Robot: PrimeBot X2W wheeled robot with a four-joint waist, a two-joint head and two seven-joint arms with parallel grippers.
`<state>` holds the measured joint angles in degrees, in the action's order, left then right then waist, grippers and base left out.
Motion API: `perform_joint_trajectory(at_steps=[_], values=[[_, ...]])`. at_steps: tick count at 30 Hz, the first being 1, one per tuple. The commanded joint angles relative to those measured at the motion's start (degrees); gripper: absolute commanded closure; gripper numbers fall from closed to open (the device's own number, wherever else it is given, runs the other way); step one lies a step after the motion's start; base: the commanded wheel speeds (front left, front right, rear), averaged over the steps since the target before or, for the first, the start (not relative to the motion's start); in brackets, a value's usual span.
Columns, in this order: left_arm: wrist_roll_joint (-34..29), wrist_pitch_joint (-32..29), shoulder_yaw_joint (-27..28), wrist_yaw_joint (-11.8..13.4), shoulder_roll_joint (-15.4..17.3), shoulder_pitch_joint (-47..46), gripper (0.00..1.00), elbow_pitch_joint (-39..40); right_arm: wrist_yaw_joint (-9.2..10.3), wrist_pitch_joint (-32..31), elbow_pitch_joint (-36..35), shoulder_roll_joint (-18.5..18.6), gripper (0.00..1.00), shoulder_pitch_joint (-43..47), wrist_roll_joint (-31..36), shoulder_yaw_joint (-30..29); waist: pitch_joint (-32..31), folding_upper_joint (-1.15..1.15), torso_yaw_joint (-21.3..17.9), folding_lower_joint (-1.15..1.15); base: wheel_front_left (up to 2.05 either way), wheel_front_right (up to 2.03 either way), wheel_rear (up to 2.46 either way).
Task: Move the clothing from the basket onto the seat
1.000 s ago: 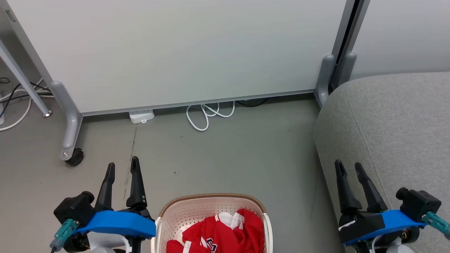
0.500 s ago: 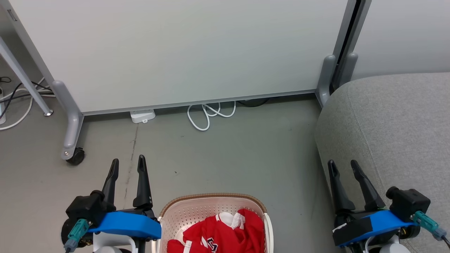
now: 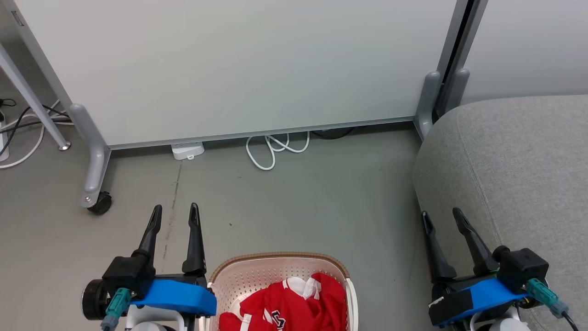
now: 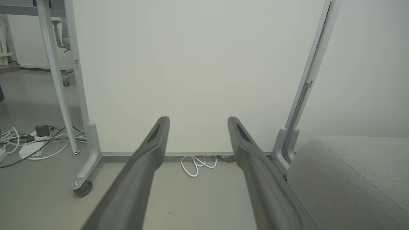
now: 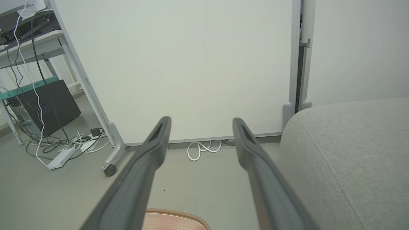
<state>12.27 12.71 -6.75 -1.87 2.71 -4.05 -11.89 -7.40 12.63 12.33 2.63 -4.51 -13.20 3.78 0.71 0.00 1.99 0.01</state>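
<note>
Head view: clothes (image 3: 289, 305) in basket (image 3: 275, 256), just beside left tool (image 3: 176, 207); right tool (image 3: 439, 212) by seat (image 3: 519, 161); both spread, empty.

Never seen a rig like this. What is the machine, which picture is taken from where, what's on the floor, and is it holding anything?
It is a two-armed robot. The head camera looks down at its left gripper and right gripper, both open and empty. Between them on the floor stands the basket with the red clothing inside; the grey seat is on the robot's right. The other two pictures come from cameras on each wrist, looking along that arm's two fingers toward a white partition.
</note>
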Motion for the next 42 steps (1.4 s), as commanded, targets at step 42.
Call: perform_joint_trajectory(at_steps=[42], values=[[-8.18, 2.57, -1.03, 0.45, 0.25, -0.81, 0.0, 0.2, -0.15, 2.63, 0.59, 0.37, 0.0, -1.16, 9.03, 1.16, 0.21, 0.0, 0.54, -0.01, 0.0, 0.0, 0.0]])
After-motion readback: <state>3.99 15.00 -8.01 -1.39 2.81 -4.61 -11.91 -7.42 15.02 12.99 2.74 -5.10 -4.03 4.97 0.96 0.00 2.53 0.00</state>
